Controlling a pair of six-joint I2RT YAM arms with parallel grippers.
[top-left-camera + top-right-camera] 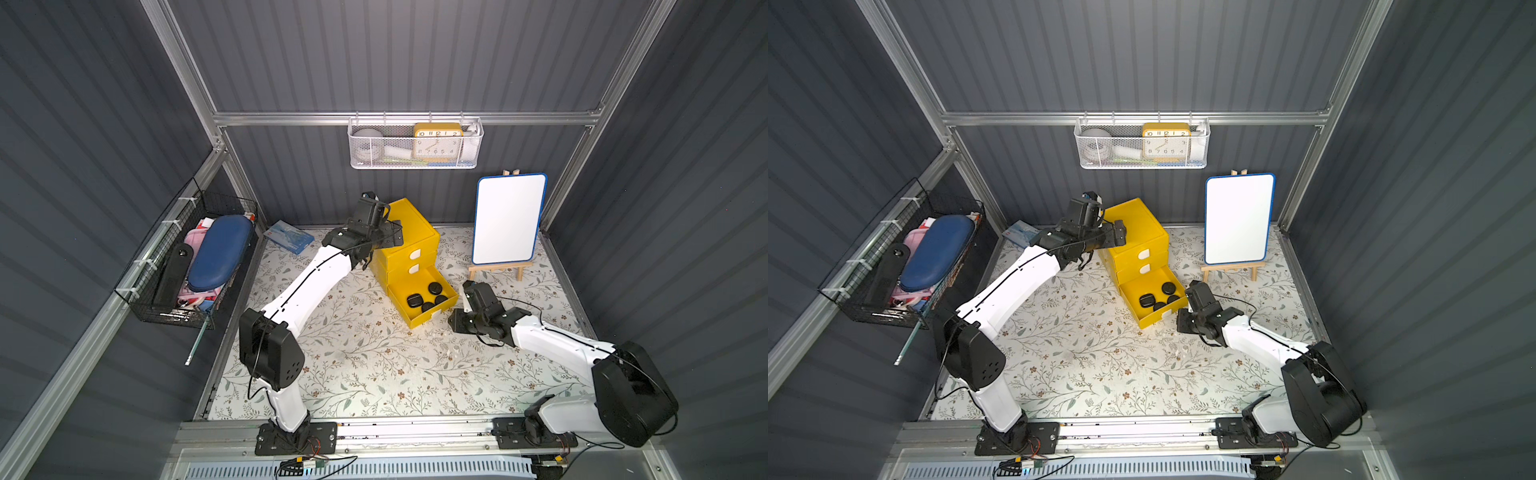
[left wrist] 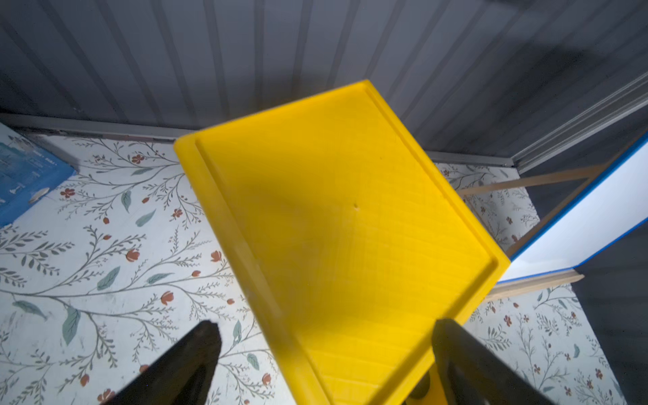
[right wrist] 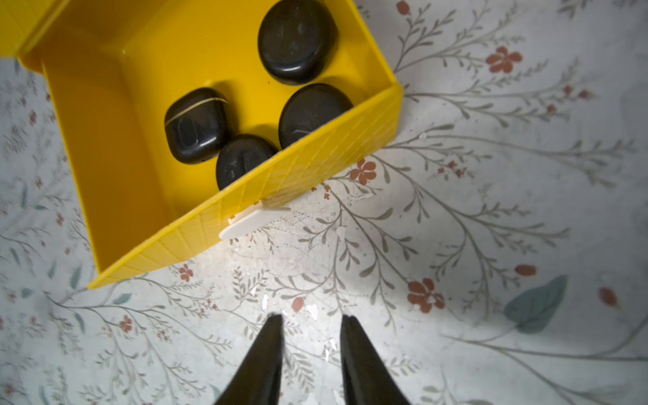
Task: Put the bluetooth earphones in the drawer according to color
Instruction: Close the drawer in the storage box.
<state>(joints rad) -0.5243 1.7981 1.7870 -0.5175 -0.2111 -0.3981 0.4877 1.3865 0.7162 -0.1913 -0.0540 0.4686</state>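
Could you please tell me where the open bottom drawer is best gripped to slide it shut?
I'd take the white tab at the middle of the front wall of the open bottom drawer, coming in from the front, where the right gripper points. The tab looks thin and flat and juts outward, so the jaws should probably close on its two flat faces. The walls are broad and smooth.

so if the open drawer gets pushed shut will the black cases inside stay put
Probably not: the black cases look glossy and rounded, loose on a smooth floor, so they may slide. The drawer walls seem higher than them, so they should stay inside.
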